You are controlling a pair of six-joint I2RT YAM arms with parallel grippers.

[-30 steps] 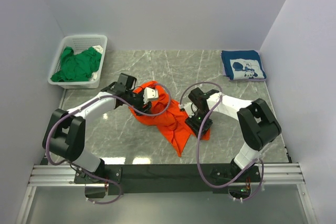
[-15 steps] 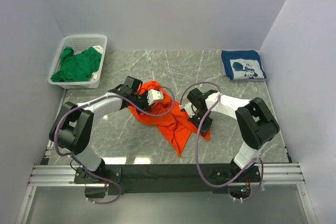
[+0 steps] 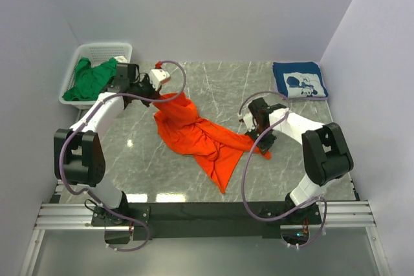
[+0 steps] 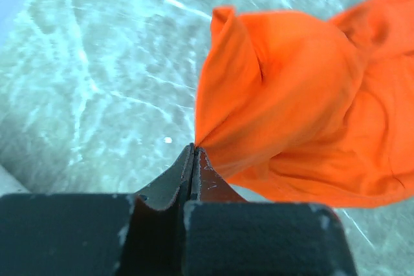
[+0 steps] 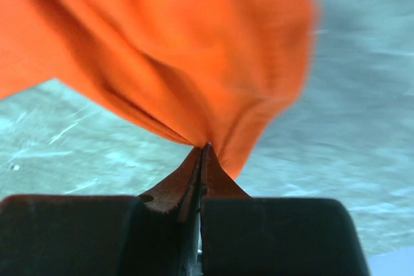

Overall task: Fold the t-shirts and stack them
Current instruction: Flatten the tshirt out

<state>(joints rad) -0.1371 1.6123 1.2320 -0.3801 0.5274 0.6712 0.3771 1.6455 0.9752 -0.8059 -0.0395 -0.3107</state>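
Observation:
The orange t-shirt is stretched across the middle of the marble table between both arms, with its lower part trailing toward the near edge. My left gripper is shut on its upper left corner, and the cloth fans out from the pinched tips. On the right, my right gripper is shut on the shirt's right edge, where folds of orange cloth rise from the closed tips. The navy t-shirt with white print lies folded at the back right. The green t-shirt sits crumpled in the basket.
A white lattice basket stands at the back left corner, close to my left arm's elbow. Grey walls close in the table on three sides. The black rail with both arm bases runs along the near edge.
Both grippers have shut on the orange shirt. The left one has pulled its corner up and back toward the basket, the right one has drawn its edge rightward, spreading the crumpled shirt out.

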